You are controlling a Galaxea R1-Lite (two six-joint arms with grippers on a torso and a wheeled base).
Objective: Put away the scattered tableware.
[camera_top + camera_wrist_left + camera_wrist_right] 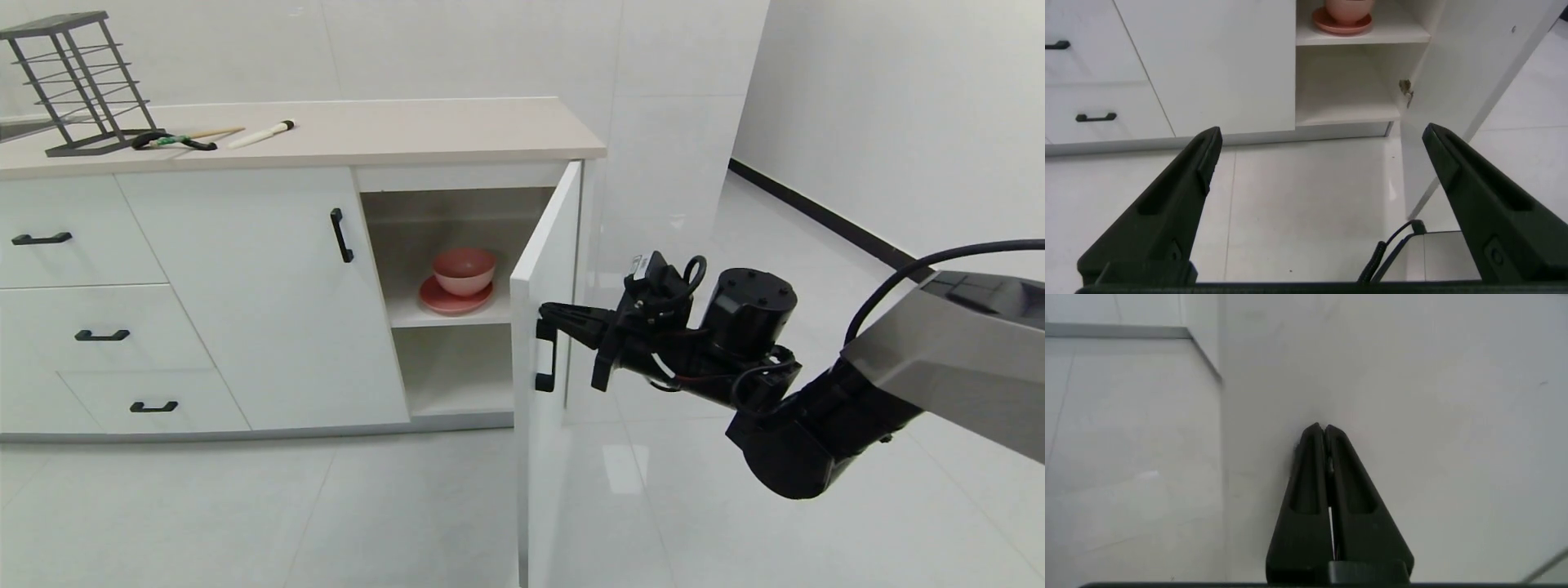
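My right gripper (545, 312) is clenched on the cabinet door's black handle: my right wrist view shows the two fingers (1310, 482) nearly together, tips against the white cabinet door (1413, 392). In the head view those tips meet the open cabinet door (547, 245) at its black handle (544, 359). A small white tag (641, 263) on that wrist is too small to read. My left gripper (1320, 135) is released, jaws spread wide above the floor and facing the open cabinet. The pink bowl (464, 269) sits in the pink plate (454, 300) on the upper shelf (408, 314), at about ten o'clock from my right gripper. My left wrist view catches the pair at twelve o'clock, pink bowl (1349, 8) on pink plate (1343, 23), plus a metal hinge (1404, 90) inside the cabinet door (1478, 65). The head view adds the counter (408, 131), where a wire rack (77, 82), a black-handled utensil (174, 141) and a white-handled utensil (261, 134) lie at about eleven o'clock.
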